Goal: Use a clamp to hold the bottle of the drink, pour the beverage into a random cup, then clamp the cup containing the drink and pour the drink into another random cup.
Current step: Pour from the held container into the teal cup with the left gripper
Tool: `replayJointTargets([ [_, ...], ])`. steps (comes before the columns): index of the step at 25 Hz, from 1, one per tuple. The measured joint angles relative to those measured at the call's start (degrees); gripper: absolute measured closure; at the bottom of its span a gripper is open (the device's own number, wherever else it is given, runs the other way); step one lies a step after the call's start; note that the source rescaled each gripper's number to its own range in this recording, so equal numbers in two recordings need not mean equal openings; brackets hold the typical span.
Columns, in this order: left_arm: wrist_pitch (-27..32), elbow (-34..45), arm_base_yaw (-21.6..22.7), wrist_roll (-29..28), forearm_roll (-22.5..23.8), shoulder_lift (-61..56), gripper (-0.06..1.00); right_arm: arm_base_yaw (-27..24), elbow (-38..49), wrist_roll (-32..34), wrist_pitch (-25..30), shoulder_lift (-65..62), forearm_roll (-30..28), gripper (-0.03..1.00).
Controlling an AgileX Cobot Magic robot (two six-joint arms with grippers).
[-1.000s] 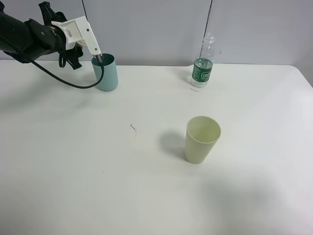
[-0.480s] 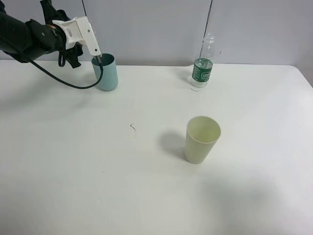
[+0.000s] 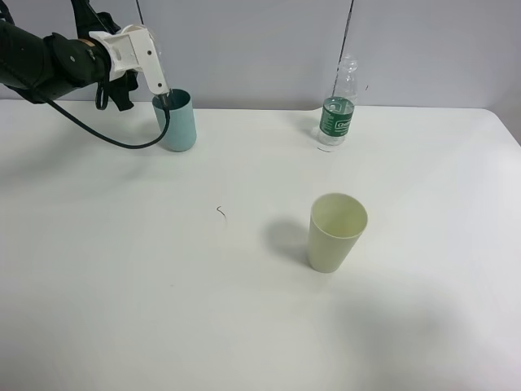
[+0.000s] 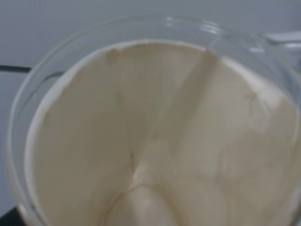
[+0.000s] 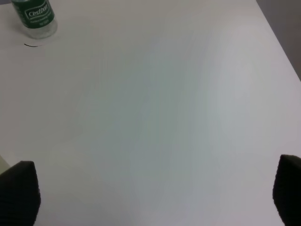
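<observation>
Over the far left corner of the worktop (image 3: 244, 326), the left tool (image 3: 160, 90) pinches the beige-lined cup (image 4: 155, 132) at the teal cup (image 3: 181, 126), which a nudge could topple, spilling drink; the right tool (image 5: 155, 195) hangs spread.

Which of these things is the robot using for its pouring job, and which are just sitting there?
For the job:
bottle
teal cup
peach-lined cup

Just sitting there:
pale yellow-green cup
little dark squiggle

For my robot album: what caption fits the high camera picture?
Left gripper tips a cup over the teal cup; bottle stands behind.
</observation>
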Motion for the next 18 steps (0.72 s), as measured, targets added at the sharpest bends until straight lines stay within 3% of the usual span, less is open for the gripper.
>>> replayJointTargets([
  [18, -2.09, -0.05, 0.00, 6.23, 2.70, 0.00, 0.93, 0.00, 0.00, 0.00, 0.00, 0.00, 0.00, -0.03],
])
